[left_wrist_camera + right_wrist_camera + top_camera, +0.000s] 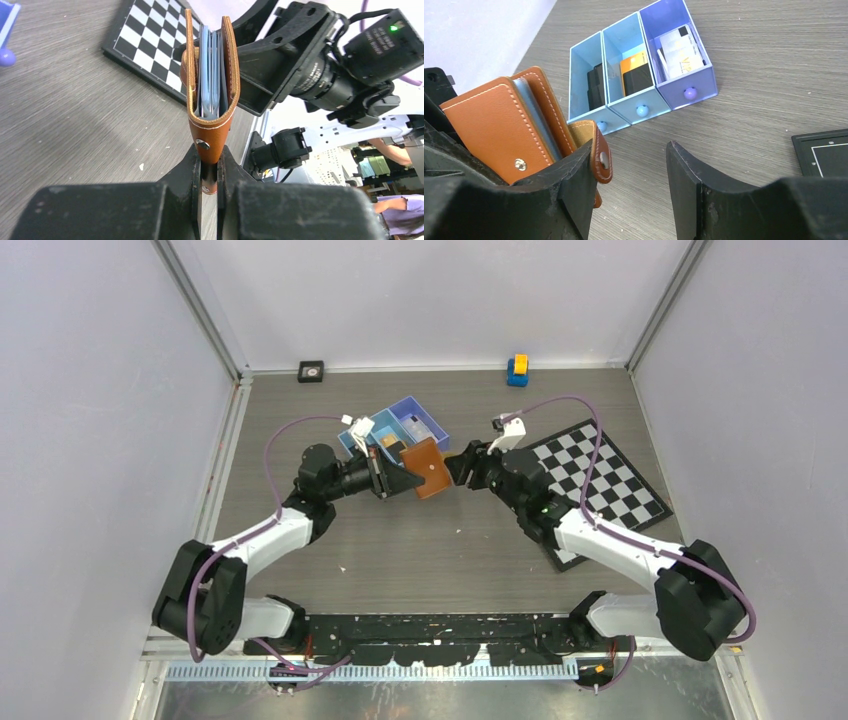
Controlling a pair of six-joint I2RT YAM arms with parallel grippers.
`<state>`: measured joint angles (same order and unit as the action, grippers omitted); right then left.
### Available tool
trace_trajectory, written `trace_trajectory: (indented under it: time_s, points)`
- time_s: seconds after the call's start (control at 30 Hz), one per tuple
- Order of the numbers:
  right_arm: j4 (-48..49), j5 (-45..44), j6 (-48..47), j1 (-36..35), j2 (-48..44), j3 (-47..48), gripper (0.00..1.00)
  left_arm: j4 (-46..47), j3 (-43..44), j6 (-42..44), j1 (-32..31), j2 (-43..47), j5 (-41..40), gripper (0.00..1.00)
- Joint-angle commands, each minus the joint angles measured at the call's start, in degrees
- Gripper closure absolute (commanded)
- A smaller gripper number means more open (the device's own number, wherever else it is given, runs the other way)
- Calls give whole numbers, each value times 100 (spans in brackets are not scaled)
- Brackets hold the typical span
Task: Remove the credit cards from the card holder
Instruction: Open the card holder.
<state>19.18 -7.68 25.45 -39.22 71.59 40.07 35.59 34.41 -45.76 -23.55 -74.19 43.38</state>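
Gold lettering beginning "VI" marks a whitish card in the blue tray's end compartment. White print on the right arm's wrist housing is too small to read.

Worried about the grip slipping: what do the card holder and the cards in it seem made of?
The card holder looks like tan leather or an imitation, smooth with a slight sheen: pale stitching lines its edges, and it has a metal snap. The cards inside look like thin pale blue plastic, but only their edges show, so that is uncertain.
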Motion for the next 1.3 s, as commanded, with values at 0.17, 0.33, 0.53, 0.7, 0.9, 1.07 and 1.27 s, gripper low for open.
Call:
trace_trajectory:
  time_s: [0.17, 0.33, 0.53, 0.7, 0.9, 1.07, 1.27]
  points:
    - [1615, 380, 706, 107, -332, -516, 46, 1369, 21, -636, 28, -400, 606, 100]
    - [2110, 530, 973, 182, -400, -751, 46, 1411, 14, -660, 33, -424, 609, 100]
    - [2298, 689, 1352, 244, -225, -734, 46, 1598, -9, -730, 31, -433, 661, 100]
    - [2516, 689, 1511, 257, -146, -781, 56, 1824, -31, -845, 26, -475, 716, 100]
    - [2533, 650, 1511, 257, -175, -816, 97, 1789, -14, -819, 30, -524, 700, 100]
    - [1993, 597, 1359, 258, -178, -654, 100, 215, 109, -106, 52, -425, 95, 74]
    - [1892, 1031, 1401, 257, 266, -424, 100, -567, 206, 330, 61, -534, -368, 54]
